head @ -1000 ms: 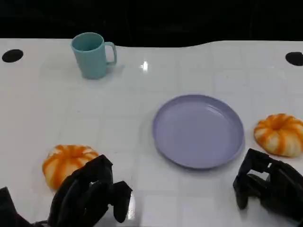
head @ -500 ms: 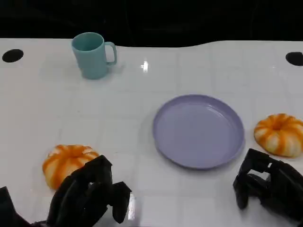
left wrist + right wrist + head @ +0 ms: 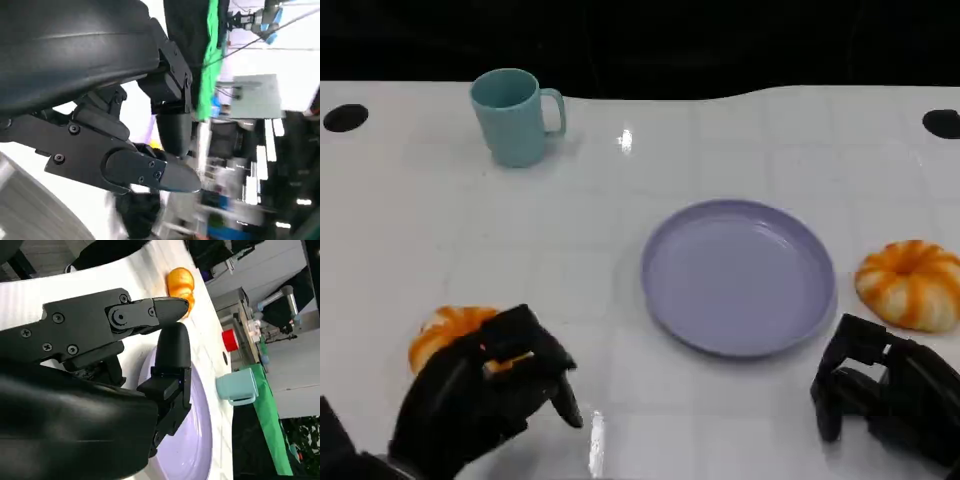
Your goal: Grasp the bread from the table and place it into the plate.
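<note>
Orange-striped bread (image 3: 442,330) lies at lower left of the head view, left hand (image 3: 485,395) over it, grip unclear; lilac plate (image 3: 738,276) centre; right hand (image 3: 880,390) curled, holding nothing. Right wrist view: fingers (image 3: 165,310) near plate (image 3: 195,440).

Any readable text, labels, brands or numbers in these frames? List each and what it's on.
None readable.
The teal mug, purple plate and both orange-striped breads carry no markings.
Background equipment in the left wrist view is too blurred to show any lettering.
</note>
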Motion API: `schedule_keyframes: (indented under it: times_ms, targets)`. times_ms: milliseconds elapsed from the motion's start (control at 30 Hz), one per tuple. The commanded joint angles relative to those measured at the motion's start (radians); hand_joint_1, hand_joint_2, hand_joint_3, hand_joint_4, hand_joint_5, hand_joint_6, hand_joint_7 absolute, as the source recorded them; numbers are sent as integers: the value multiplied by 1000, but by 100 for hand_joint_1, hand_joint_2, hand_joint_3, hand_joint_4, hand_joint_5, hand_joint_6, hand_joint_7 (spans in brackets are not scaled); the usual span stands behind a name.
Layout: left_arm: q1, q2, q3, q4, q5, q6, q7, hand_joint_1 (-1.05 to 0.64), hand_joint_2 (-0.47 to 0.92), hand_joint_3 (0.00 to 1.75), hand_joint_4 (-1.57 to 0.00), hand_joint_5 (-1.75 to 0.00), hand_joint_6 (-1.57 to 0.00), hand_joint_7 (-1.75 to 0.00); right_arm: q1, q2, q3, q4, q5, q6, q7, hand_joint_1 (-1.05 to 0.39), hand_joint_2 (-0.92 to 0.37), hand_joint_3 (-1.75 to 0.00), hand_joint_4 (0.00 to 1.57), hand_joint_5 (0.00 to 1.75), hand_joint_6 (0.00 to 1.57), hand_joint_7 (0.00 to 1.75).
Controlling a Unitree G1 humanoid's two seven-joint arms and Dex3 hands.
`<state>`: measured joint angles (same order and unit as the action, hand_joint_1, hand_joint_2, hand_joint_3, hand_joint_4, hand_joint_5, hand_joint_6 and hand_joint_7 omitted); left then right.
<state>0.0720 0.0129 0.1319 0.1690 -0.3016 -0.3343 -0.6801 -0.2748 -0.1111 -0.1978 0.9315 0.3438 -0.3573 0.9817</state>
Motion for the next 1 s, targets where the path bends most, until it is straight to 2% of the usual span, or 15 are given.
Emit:
schedule_keyframes:
  times_ms: [33,167,300,467,567,600,733,800,1000]
  targets:
    - [16,77,-5,-78,132,-72,92,-73,92,9,-50,-104,-48,-71,12,-5,3,-10,-2,20,-4,-58,-92,-18,74,175,73,146]
    - [40,142,-18,-188,334,-75,214,-70,92,4,-37,-93,-47,-57,14,-3,2,-19,8,30,4,-57,-92,-18,74,175,71,151]
    - [52,247,-15,-294,634,-109,342,-67,91,2,-29,-89,-40,-50,12,-4,3,-8,1,13,1,-58,-92,-19,74,175,70,151]
    - [79,325,-23,-443,888,2,394,-71,92,2,-10,-82,-30,-36,8,-1,-2,-4,10,19,10,-55,-92,-20,74,175,70,149]
    - [86,338,-38,-468,917,36,407,-71,92,2,-8,-81,-31,-31,8,-1,-2,-4,11,21,12,-55,-92,-20,74,175,71,148]
    - [86,357,-48,-511,1009,83,383,-72,91,2,-6,-77,-29,-29,6,0,-5,6,13,15,16,-55,-92,-20,74,175,71,148]
    - [78,400,-103,-599,1260,209,324,-69,82,0,0,-46,-21,-19,1,0,-5,15,7,8,13,-58,-92,-19,73,175,71,148]
    - [58,415,-144,-596,1342,249,296,-68,78,0,0,-39,-19,-17,1,0,-8,12,9,17,13,-58,-92,-19,73,175,71,148]
    - [2,421,-228,-560,1444,326,246,-61,71,0,0,-31,-19,-14,4,2,-14,7,16,32,20,-57,-92,-17,74,175,72,148]
